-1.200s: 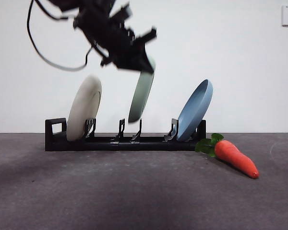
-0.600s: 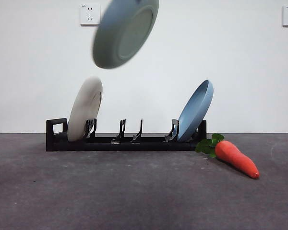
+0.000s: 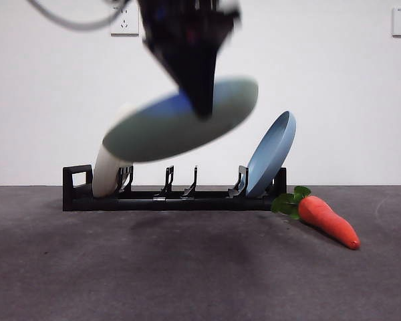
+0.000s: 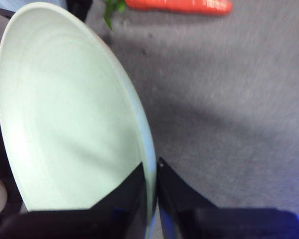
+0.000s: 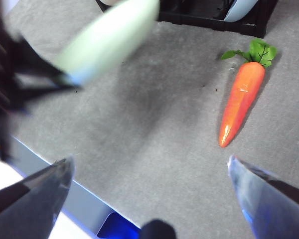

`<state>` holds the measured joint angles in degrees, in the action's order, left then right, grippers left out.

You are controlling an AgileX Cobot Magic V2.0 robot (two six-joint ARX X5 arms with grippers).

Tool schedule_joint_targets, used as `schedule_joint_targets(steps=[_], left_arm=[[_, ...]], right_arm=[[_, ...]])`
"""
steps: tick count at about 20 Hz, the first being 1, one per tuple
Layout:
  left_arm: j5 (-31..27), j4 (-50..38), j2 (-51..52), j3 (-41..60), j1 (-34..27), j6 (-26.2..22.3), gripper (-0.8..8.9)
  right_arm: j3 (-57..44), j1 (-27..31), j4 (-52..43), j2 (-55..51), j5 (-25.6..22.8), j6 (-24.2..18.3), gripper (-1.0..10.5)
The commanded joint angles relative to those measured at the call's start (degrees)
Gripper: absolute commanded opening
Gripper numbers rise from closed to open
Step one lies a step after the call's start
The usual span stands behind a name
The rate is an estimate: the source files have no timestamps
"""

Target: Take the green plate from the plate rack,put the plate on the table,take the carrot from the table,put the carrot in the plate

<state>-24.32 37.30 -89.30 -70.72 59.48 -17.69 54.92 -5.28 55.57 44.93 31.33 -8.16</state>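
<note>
Pinching the rim of the green plate (image 4: 65, 114), the left tool (image 4: 150, 186) is moving over the table in front of the plate rack (image 3: 174, 197), the plate tilted in the air. The carrot (image 3: 327, 221) lies beside the rack on the table (image 3: 187, 274). The right tool (image 5: 149, 174) is spread wide. With such an edge grip, the plate could slip if lowered fast.

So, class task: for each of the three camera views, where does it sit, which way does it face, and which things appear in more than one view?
Front view: low at table height, looking level across the table at the plate rack; the left hand comes from above, holding the green plate.
Left wrist view: on the left arm, looking along its jaws, which are shut on the plate's rim.
Right wrist view: on the right arm, looking down at the carrot; the right hand is open.
Shared: all three show plate and carrot.
</note>
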Motion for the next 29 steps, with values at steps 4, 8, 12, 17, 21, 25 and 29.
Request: schedule_joint_targets(steps=[4,8,12,17,21,25,29], left_arm=[[-3.89,-12.68,-4.57,9.25,3.17,-6.19,-0.06],[-4.98,-13.75,-10.10,9.57,3.56,-7.30,-0.06],[-5.64,-14.95,-14.62,9.57,3.61,-7.85,-0.06],[-3.02,-14.47,-15.54,9.57,3.65,-5.57,0.53],[-2.25,-13.42,-15.52,9.55,3.82,-3.15,2.87],[-2.34,-11.34,-12.48,9.42,4.02,-1.64,2.88],[-0.83,-5.95,-2.43,6.47,4.48,6.78,2.88]], right_arm=[[0.22,-0.13,-0.90,0.17,0.00,0.24,6.9],[0.22,-0.13,-0.92,0.20,0.00,0.39,6.9],[0.22,-0.13,-0.90,0.46,0.02,0.39,6.9],[0.22,-0.13,-0.94,0.46,0.00,0.39,6.9],[0.22,-0.13,-1.07,0.87,0.00,0.42,6.9],[0.22,-0.13,-1.40,1.95,-0.07,0.42,6.9],[0.22,-0.13,-6.60,6.73,-0.17,2.25,6.9]])
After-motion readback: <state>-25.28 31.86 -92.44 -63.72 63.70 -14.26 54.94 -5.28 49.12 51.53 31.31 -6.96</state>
